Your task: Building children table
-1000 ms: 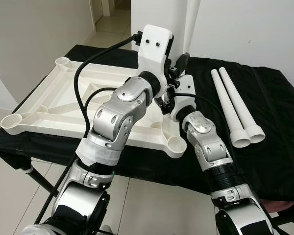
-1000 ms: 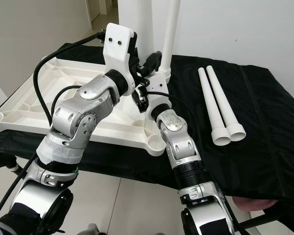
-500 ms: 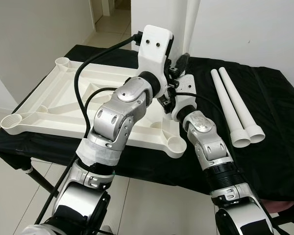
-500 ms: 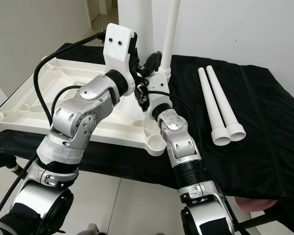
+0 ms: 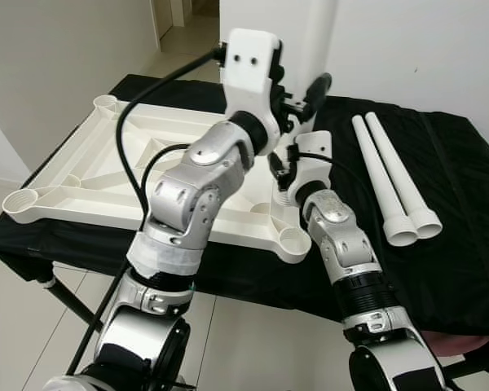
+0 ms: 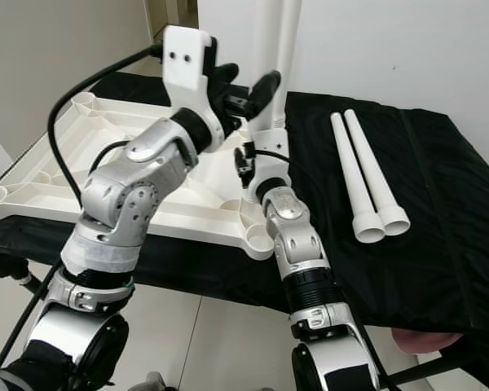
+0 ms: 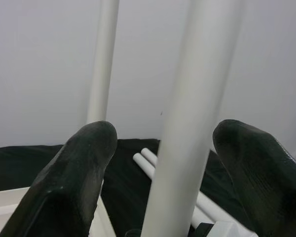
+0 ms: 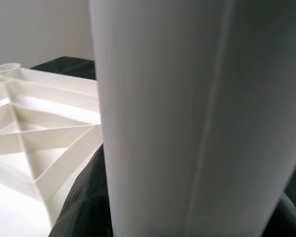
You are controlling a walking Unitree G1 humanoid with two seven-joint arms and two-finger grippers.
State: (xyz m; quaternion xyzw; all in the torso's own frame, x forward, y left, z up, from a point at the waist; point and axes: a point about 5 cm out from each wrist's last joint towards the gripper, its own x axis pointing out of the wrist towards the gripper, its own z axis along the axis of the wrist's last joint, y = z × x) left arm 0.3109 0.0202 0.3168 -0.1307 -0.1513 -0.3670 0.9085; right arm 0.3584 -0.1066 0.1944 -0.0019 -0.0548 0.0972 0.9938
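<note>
On the black-draped bench (image 5: 456, 244) the upturned white tabletop (image 5: 90, 175) lies left, two loose legs (image 6: 363, 175) right. At its far right corner stands an upright leg (image 6: 279, 49); right pincer (image 6: 257, 167) grips another low, left pincer (image 7: 160, 163) spread open around that one higher.

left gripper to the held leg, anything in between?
Nothing visible. In the left wrist view the held leg stands in the open gap of the left gripper; fingers flank it without touching.
</note>
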